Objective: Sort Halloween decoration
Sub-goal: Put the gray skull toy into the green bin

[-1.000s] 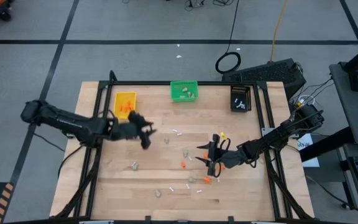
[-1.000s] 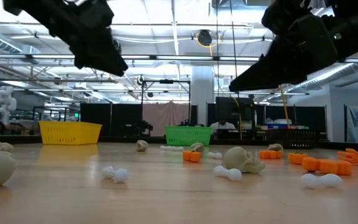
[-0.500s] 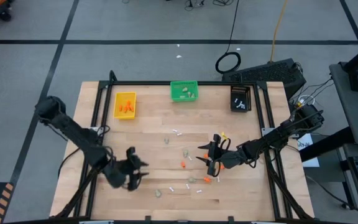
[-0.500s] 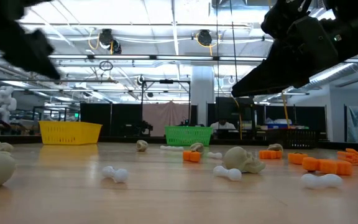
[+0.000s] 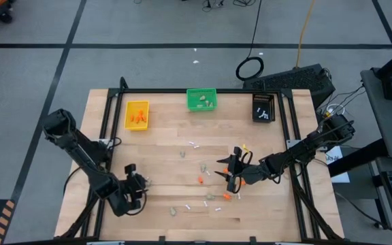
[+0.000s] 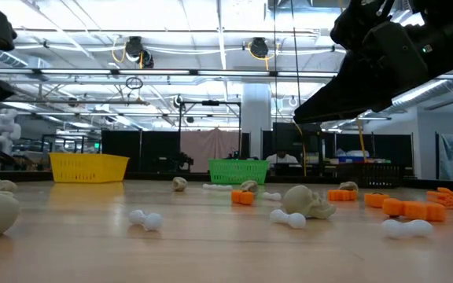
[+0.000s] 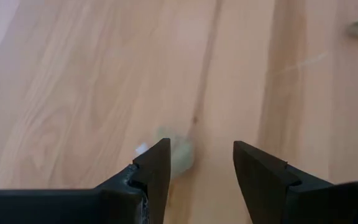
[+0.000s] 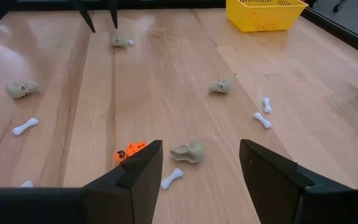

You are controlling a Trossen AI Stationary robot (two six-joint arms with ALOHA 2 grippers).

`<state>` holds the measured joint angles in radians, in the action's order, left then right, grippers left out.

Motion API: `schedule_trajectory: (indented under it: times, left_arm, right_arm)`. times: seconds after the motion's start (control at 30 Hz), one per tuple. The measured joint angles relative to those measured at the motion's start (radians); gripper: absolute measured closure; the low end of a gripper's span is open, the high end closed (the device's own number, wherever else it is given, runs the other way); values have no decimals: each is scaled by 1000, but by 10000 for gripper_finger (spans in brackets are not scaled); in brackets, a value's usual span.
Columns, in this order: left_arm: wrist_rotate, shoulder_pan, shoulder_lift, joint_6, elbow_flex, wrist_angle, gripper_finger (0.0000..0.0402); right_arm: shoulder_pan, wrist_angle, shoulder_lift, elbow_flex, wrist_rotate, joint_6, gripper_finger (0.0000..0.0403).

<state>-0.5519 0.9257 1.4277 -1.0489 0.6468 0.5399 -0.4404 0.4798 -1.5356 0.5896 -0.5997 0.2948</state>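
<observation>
Nearest the left end effector (image 7: 194, 163) is a beige-grey skull lump (image 7: 178, 151), lying on the bare worktop (image 7: 73, 93) just ahead of the fingertips and a little toward one finger (image 7: 156, 163) instead of centred in the gap; a small white bit touches its side. Both fingers stand moderately apart with nothing between them, and the gap looks wide enough for the lump. From above, this end effector (image 5: 138, 187) hangs over the front left of the worktop, with the lump (image 5: 148, 181) right at its tips, so the left arm is plainly the nearer one for it. My reading is that the coming move turns on a small sideways correction before descent; the lump is blurred, so its long axis cannot be told. Farther off, the right end effector (image 8: 197, 163) hovers over the scatter at mid-right, jaws likewise apart and empty. Just ahead of it lie another skull lump (image 8: 187, 151), an orange piece (image 8: 130, 151) to one side, and a white bone (image 8: 172, 178) lying slantwise to the gap. Farthest, along the back edge, stand the yellow bin (image 5: 137, 114), green bin (image 5: 201, 99) and black bin (image 5: 264, 107).
</observation>
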Motion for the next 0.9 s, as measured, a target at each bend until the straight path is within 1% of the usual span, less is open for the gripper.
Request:
schedule_trajectory:
  times: [0.07, 0.2, 0.27, 0.37, 0.5, 0.6, 0.77, 0.9]
  left_arm:
    - [-15, 7, 0, -12, 0, 5, 228]
    - [-98, 24, 2, -12, -2, 0, 228]
    - [-105, 27, 6, -20, -17, -1, 224]
    - [-108, 32, 20, -70, -39, -14, 200]
    - [-180, 55, 33, -98, -64, -90, 153]
    - [-200, 66, 39, -115, -86, -132, 131]
    - [-212, 66, 39, -219, -129, -155, 125]
    - [-212, 66, 39, -228, -189, -278, 125]
  right_arm:
    - [0, 0, 0, 0, 0, 0, 204]
    - [0, 0, 0, 0, -6, -3, 204]
    - [0, 0, 0, 0, -12, -4, 204]
    - [0, -2, 0, 0, -30, -4, 204]
    - [0, -3, 0, 0, -30, -7, 204]
    - [0, -3, 0, 0, -28, -7, 204]
    - [0, -3, 0, 0, -28, -7, 204]
    - [0, -3, 0, 0, -26, -6, 204]
